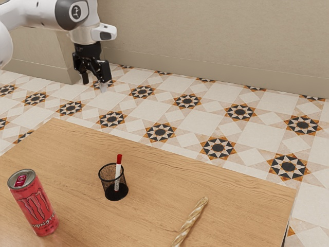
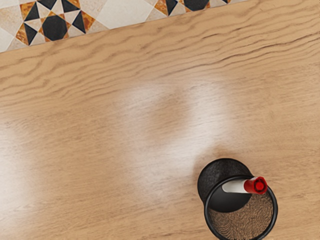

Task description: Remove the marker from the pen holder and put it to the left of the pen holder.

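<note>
Lining up above the marker (image 1: 117,175) comes first; it leans inside the pen holder (image 1: 116,195), red cap (image 2: 255,185) up. My gripper (image 1: 95,81) is empty, fingers spread. I should straddle the marker clear of the rim, close gently, then draw it out along its lean. The can (image 1: 35,205) reads Monster; the marker's print is too small to read.

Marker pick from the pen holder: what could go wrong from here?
- Marker leans in the pen holder, with its red cap above the rim. A straight-down approach with the tool may meet it at an angle and push it over.
- Only a short length sticks out, so a low grasp could clip the rim and tip the holder.
- The can stands upright near the holder; a wide sideways move might knock it.
</note>
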`<state>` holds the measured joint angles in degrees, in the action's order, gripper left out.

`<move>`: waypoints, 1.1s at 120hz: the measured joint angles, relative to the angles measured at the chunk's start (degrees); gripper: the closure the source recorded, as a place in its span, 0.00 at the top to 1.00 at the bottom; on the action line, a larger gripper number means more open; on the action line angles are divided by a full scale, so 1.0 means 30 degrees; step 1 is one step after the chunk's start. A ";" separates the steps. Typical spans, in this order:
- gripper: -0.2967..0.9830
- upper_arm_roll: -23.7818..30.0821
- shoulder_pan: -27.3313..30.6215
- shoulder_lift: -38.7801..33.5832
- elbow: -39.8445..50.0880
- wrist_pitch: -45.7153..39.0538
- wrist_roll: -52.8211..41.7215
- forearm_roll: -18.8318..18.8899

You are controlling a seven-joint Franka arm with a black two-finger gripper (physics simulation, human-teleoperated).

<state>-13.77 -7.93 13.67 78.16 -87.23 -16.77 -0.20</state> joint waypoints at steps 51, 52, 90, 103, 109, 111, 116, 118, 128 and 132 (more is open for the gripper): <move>0.77 0.2357 -0.0827 0.1802 0.0419 0.0164 0.0021 0.1844; 0.77 0.2367 -0.0832 0.1859 0.0439 0.0171 0.0022 0.1907; 0.77 0.2565 -0.1192 0.2903 0.3718 -0.0597 0.0072 0.2377; 0.77 0.2561 -0.1194 0.2931 0.4590 -0.1113 0.0121 0.2285; 0.77 0.2548 -0.1161 0.3031 0.5118 -0.1397 0.0144 0.2137; 0.77 0.2546 -0.1154 0.3083 0.5222 -0.1479 0.0151 0.2095; 0.77 0.2543 -0.1144 0.3222 0.5399 -0.1657 0.0168 0.1989; 0.77 0.2542 -0.1142 0.3276 0.5451 -0.1719 0.0174 0.1950; 0.77 0.2541 -0.1139 0.3481 0.5576 -0.1962 0.0204 0.1779; 0.77 0.2540 -0.1138 0.3538 0.5599 -0.2035 0.0215 0.1735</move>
<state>-6.15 -11.34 24.28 94.95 -93.34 -16.12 5.00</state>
